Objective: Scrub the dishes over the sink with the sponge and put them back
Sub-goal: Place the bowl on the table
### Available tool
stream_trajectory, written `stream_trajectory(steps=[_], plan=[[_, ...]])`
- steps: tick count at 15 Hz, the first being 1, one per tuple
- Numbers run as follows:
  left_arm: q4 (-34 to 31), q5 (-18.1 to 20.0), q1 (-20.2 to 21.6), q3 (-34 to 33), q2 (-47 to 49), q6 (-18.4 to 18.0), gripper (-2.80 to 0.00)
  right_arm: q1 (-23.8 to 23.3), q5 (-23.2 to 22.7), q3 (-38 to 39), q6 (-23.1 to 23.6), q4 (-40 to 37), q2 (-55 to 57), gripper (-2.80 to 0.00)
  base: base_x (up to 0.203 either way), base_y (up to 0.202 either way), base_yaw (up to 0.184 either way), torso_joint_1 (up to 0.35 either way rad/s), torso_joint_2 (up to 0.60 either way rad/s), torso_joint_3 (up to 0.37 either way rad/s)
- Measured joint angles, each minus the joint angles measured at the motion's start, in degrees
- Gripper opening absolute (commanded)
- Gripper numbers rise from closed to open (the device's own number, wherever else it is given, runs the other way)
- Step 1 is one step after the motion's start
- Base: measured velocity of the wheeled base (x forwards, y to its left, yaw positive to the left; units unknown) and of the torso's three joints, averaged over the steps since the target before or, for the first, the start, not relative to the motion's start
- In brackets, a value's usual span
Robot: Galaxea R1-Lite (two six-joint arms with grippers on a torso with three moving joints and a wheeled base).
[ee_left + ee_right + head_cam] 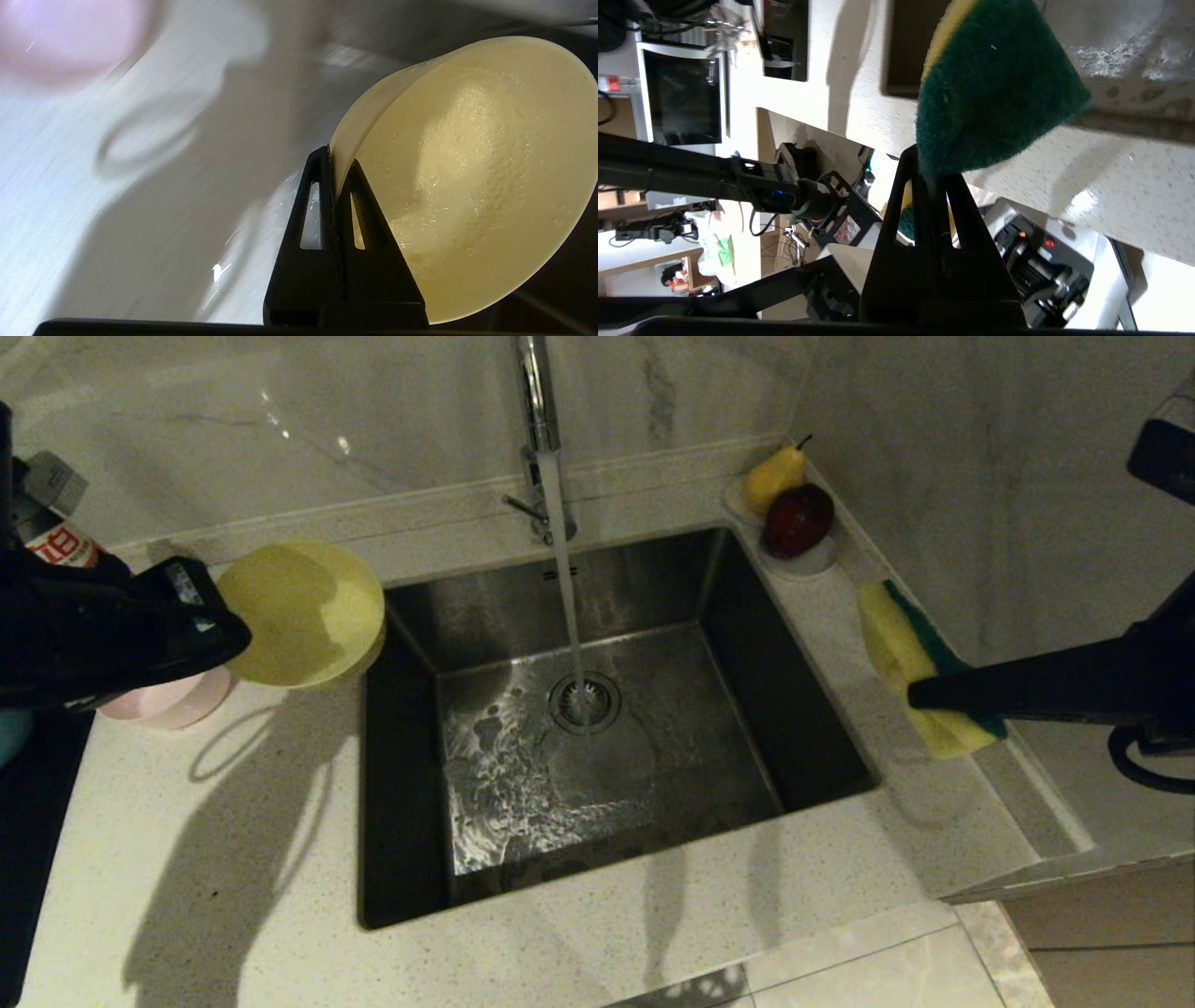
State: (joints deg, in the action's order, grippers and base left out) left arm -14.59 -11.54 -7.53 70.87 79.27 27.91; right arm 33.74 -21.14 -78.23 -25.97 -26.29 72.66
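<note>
I have both tools of the job in hand but no scrubbing under way. My left gripper [337, 163] is clamped on the rim of the yellow bowl [303, 611], holding it tipped on edge above the counter [233, 859] at the left rim of the sink [607, 849]; the wrist view shows droplets on its inside. My right gripper [931, 179] is pinched shut on the sponge [910, 658], which hangs over the narrow strip of counter to the right of the basin, green side toward the wall. The tap [540, 401] runs, its stream landing on the drain [585, 702].

The pink bowl [177, 700] sits on the counter under my left arm, and a sliver of something blue-green shows at the far left edge; I can't tell whether it is the third bowl. I judge that bowl and sponge have already met over the basin, and at least two dishes wait after this one.

Room is good in the middle: the basin is wide and bare. The tight places are the edges. On the right, the wall and the fruit dish [803, 560] with its pear and apple crowd the sponge arm. On the left, the pink bowl lies just beneath my gripper, and the bottle [56, 537] stands behind it.
</note>
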Motion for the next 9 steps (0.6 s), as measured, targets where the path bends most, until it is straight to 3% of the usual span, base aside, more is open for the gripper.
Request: stream_trajectory(steps=[6, 9], plan=[[-8.31, 2.09, 14.88, -1.36, 2.07, 4.57, -2.8, -0.96, 0.38, 0.28, 0.09, -0.09, 0.55, -2.8, 0.0, 0.0, 0.0, 0.0, 0.0, 0.0], [-8.28, 7.12, 20.43, -4.5, 2.54, 5.87, -2.8, -1.99, 0.41, 0.17, 0.09, -0.09, 0.72, -2.8, 0.0, 0.0, 0.0, 0.0, 0.0, 0.0]])
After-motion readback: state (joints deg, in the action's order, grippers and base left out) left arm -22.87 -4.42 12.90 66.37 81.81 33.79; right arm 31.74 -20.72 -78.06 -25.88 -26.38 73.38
